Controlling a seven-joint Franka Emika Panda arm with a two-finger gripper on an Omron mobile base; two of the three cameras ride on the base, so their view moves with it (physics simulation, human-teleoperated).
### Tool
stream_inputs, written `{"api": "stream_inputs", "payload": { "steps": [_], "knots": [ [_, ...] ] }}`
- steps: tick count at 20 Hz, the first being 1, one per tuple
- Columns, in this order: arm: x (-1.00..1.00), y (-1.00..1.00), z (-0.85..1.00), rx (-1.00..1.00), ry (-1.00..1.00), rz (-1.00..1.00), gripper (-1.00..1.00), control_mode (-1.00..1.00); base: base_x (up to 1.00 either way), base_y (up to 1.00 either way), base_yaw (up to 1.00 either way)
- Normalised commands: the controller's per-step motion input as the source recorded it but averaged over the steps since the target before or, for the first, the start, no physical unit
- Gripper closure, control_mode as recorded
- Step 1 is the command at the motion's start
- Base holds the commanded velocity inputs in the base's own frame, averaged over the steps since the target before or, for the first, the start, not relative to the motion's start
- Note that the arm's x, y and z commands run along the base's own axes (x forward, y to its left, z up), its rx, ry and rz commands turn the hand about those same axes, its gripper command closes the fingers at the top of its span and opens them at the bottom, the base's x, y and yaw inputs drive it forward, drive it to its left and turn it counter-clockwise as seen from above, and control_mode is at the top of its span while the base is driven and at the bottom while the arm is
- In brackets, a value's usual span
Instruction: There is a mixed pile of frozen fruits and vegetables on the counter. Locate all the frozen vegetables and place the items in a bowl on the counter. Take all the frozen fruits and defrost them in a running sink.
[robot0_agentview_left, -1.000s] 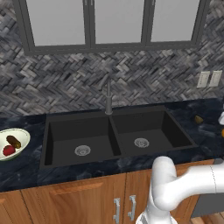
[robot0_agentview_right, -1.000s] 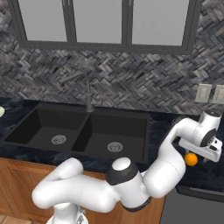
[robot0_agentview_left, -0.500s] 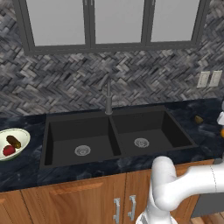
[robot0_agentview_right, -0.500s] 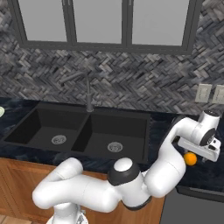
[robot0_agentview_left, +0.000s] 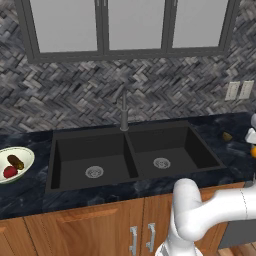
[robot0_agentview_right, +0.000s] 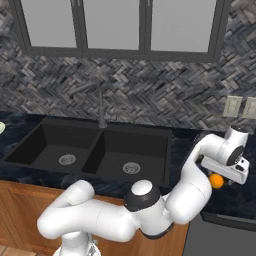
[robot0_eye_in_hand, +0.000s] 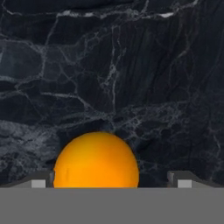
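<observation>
Jaws spread wide, nothing pinched. Orange ball (robot0_eye_in_hand: 96, 159) sits on bench (robot0_eye_in_hand: 131, 65) right of sink (robot0_agentview_right: 100, 150), between the two fingertips (robot0_eye_in_hand: 183, 180), closer to one side. Round, no long axis. Next move probably: lower, close.

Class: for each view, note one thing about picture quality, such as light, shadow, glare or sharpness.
Left base view: even, flat light, the sink basins dark but readable. Right base view: no glare on the counter. Hand view: the orange ball is soft-edged and cut off below.
</observation>
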Motion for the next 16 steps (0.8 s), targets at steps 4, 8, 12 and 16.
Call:
{"api": "stream_inputs", "payload": {
  "steps": [4, 8, 12, 16],
  "knots": [
    [-0.13, 0.06, -0.37, 0.00, 0.04, 0.00, -1.00, -1.00, 0.00, 0.00, 0.00],
    [-0.17, 0.07, -0.40, 0.00, 0.04, 0.00, -1.00, -1.00, 0.00, 0.00, 0.00],
    [-0.20, 0.13, -0.40, 0.00, 0.04, 0.00, -1.00, -1.00, 0.00, 0.00, 0.00],
    [-0.25, 0.13, -0.42, 0.00, 0.03, 0.00, 1.00, -1.00, 0.00, 0.00, 0.00]
  ]
}}
